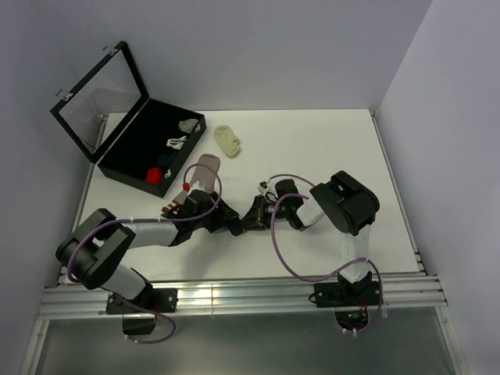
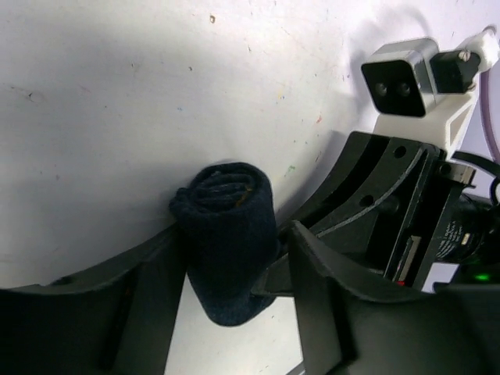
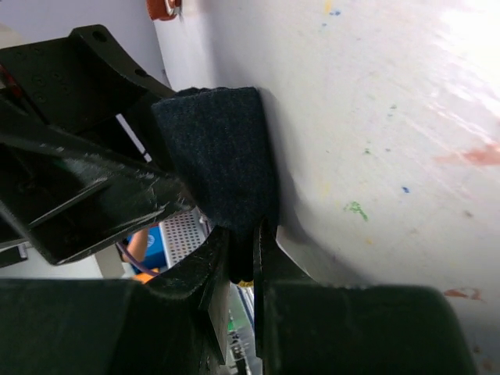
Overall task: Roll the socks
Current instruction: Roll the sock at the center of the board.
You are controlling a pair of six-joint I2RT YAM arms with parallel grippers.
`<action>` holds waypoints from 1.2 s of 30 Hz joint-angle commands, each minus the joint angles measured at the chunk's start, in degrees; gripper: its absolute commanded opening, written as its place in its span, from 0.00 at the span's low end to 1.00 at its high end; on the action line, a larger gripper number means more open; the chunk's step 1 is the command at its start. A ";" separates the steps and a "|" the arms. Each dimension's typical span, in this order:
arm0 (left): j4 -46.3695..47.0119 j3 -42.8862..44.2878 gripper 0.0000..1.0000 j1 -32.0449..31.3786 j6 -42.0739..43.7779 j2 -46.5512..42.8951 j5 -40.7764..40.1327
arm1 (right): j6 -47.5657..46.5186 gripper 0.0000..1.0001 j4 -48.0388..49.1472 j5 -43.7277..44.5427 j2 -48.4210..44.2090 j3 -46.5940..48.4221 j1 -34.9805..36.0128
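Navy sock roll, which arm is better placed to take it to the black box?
Left, likely: the left gripper straddles the navy sock roll and is nearer the black box; the right gripper only pinches one end.

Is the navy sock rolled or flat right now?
Rolled. The navy sock shows spiral layers at its end, a tight cylinder between the jaws of the left gripper; the right gripper pinches it.

the navy sock point(image 2: 226, 219) is rolled into a tight cylinder. it lies between the fingers of the left gripper point(image 2: 230, 262), one end pinched by the right gripper point(image 3: 244, 242). the dusty-pink sock point(image 1: 207, 170) lies flat just beyond the left gripper.
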 commanded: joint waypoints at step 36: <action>-49.05 32.63 0.50 -9.56 6.05 24.49 -16.33 | -26.63 0.44 -44.64 40.70 -40.97 -2.41 -0.61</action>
